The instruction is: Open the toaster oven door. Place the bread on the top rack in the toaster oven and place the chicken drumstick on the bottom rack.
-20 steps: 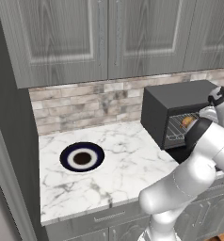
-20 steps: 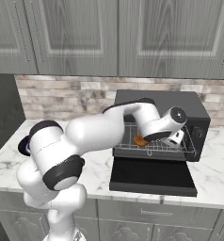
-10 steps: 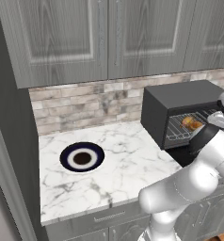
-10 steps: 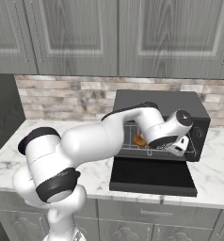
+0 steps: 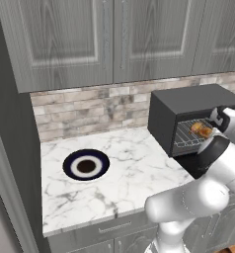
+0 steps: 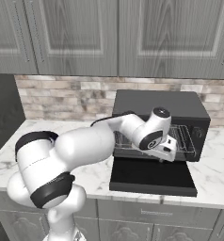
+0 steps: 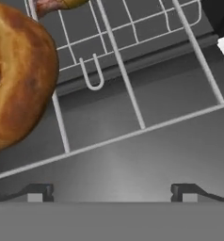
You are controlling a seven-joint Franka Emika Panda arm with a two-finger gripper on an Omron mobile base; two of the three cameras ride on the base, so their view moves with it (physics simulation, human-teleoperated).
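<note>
The toaster oven [image 6: 156, 102] stands at the counter's right with its door [image 6: 151, 178] folded down flat. My gripper [image 7: 113, 193] is open, its fingertips [image 7: 38, 192] wide apart with nothing between them, just in front of a silver wire rack [image 7: 132, 113]. The round golden-brown bread [image 7: 17, 75] lies on that rack, left of the gripper and apart from it. The chicken drumstick [image 7: 57, 4] peeks in at the top edge, farther in. In the left base view orange-brown food [image 5: 201, 130] shows on a rack; which piece it is I cannot tell.
A dark plate with a white ring [image 5: 86, 165] sits on the marble counter [image 5: 134, 163] left of the oven. Grey cabinets hang overhead and a stone backsplash runs behind. My arm's wrist [image 6: 154, 134] hangs over the open door.
My hand has dropped slightly lower in front of the oven opening. The food stays on the racks and the door stays down.
</note>
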